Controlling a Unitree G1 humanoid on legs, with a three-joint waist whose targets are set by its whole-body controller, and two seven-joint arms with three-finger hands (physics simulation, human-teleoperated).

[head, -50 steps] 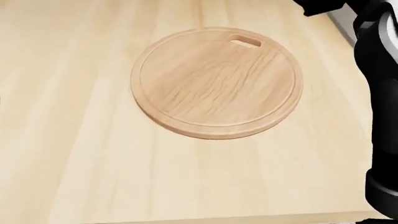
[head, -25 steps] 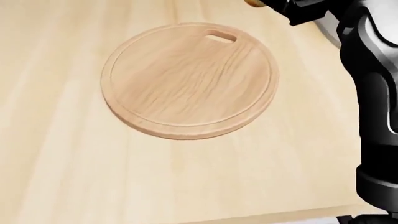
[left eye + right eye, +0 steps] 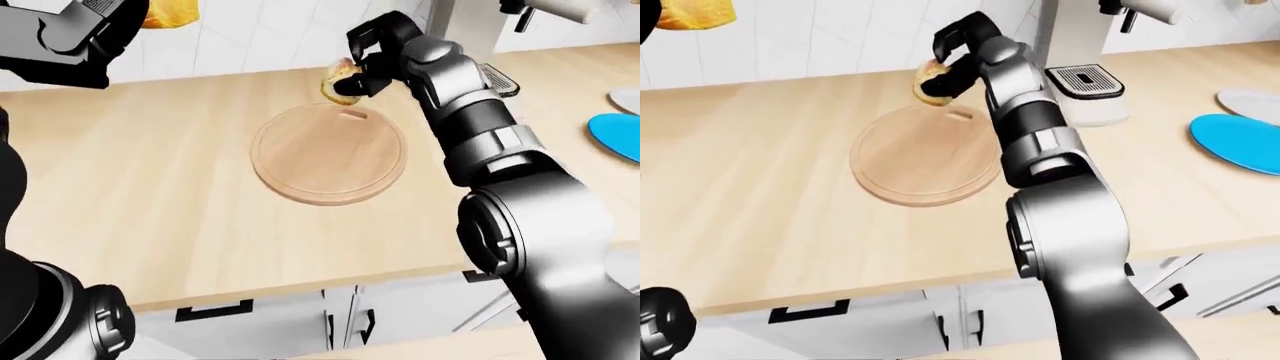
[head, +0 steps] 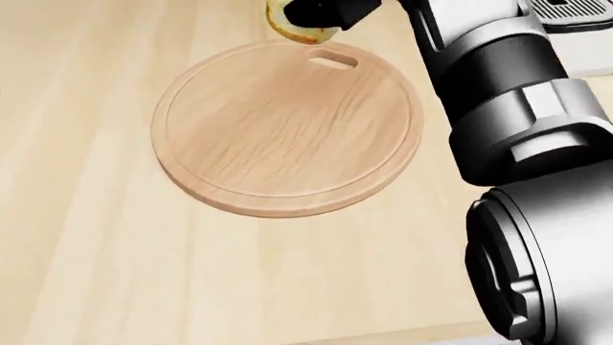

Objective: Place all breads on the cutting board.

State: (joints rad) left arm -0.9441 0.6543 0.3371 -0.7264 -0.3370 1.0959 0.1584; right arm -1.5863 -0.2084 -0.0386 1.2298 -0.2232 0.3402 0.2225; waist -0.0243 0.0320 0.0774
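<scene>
Right hand (image 3: 368, 64) grasping a small golden-brown bread roll (image 3: 340, 81) above the far rim of the round light-wood cutting board (image 3: 328, 154).
Lower it over the board's centre, clear of the handle slot, before releasing.

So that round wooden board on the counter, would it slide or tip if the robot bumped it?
The cutting board lies flat and wide on the counter, so tipping seems unlikely. Both surfaces look smooth, so a sideways nudge would probably slide it. It looks thick and stiff, and nothing rests on it yet, since the right hand holds the bread above its rim.
</scene>
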